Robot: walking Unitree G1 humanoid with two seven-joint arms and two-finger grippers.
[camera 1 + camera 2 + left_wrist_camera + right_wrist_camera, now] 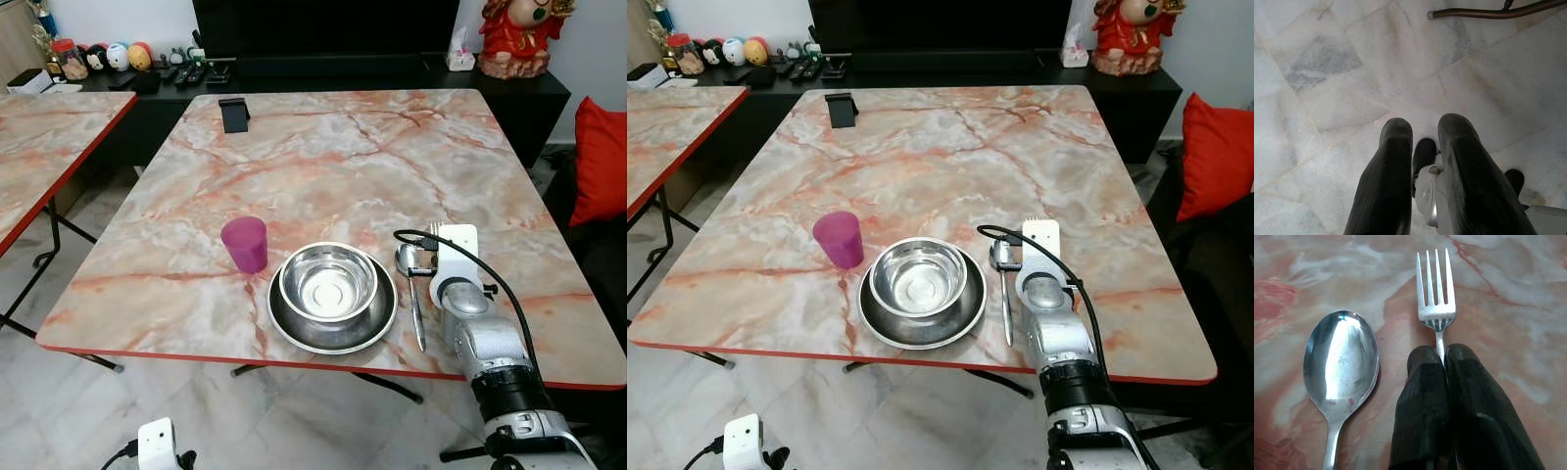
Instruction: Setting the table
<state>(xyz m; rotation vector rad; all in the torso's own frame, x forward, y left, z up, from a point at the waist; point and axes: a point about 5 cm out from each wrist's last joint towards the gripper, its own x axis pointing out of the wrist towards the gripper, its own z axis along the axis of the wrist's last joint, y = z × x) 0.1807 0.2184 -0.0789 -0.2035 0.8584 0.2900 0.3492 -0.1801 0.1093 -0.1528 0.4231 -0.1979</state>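
On the marble table point(323, 157) near its front edge stands a purple cup point(245, 243). Right of the cup, a steel bowl point(327, 282) sits in a steel plate point(338, 338). A spoon point(1342, 357) lies right of the plate, bowl end pointing away from me. Just right of the spoon lies a fork point(1435, 289), tines pointing away, with my right gripper point(1442, 355) shut on its neck, low at the tabletop. My left gripper point(1425, 129) hangs idle over the floor, its fingers a little apart and holding nothing.
A black phone stand point(233, 114) stands at the table's far left. A second marble table point(49, 127) is to the left. Behind is a black sideboard point(323, 73) with small items and a red figurine point(514, 39). A red cushion point(600, 162) lies right.
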